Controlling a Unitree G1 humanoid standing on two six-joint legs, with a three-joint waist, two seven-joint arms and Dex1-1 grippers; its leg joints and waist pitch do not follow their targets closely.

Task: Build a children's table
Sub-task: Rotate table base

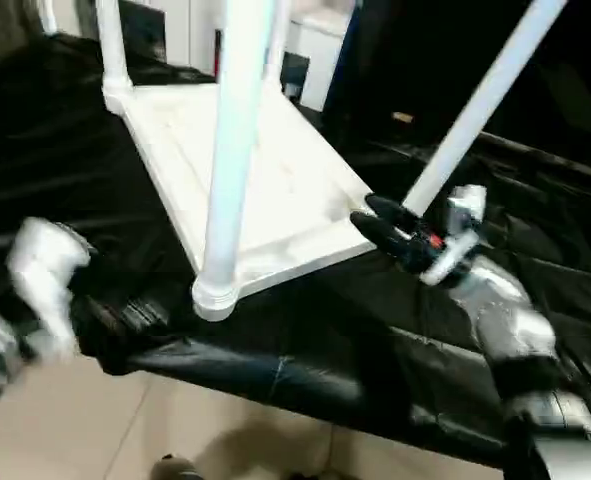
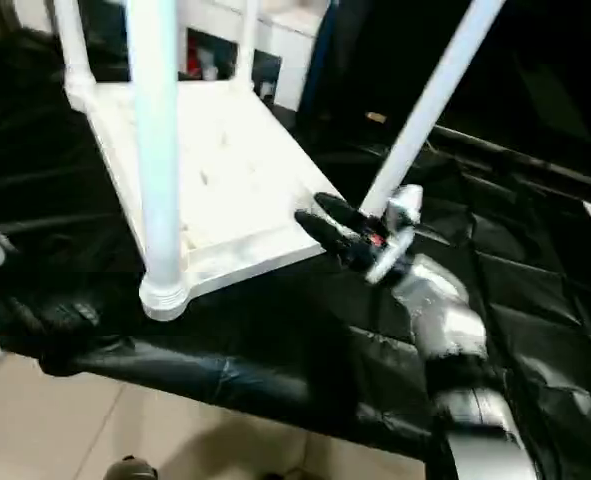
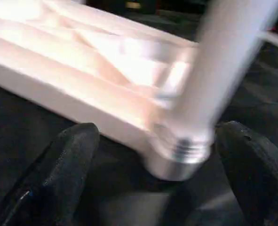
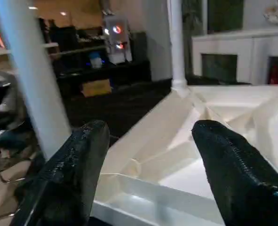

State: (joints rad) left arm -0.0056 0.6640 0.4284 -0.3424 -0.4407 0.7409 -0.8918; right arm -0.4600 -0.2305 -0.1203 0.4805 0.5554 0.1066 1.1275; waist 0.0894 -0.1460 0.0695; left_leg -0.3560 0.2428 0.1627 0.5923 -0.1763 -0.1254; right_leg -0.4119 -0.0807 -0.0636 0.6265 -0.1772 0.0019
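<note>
Children's table, upside down on black-draped tabletop.
Left claw is spread short of near-left leg socket; table top is lying ribs-up; right claw is hovering spread over its near-right corner beside slanted leg.

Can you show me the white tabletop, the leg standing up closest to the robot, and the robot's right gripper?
white tabletop (image 1: 275, 190), left eye view, on its ribbed underside.
nearest leg (image 1: 237, 150), left eye view, mid-tube.
right gripper (image 1: 367, 218), left eye view, between its fingertips.

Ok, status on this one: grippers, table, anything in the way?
Left gripper open, fingers short of the near corner socket. Right gripper open at the tabletop corner, tilted leg beside it. Nothing blocking.
</note>
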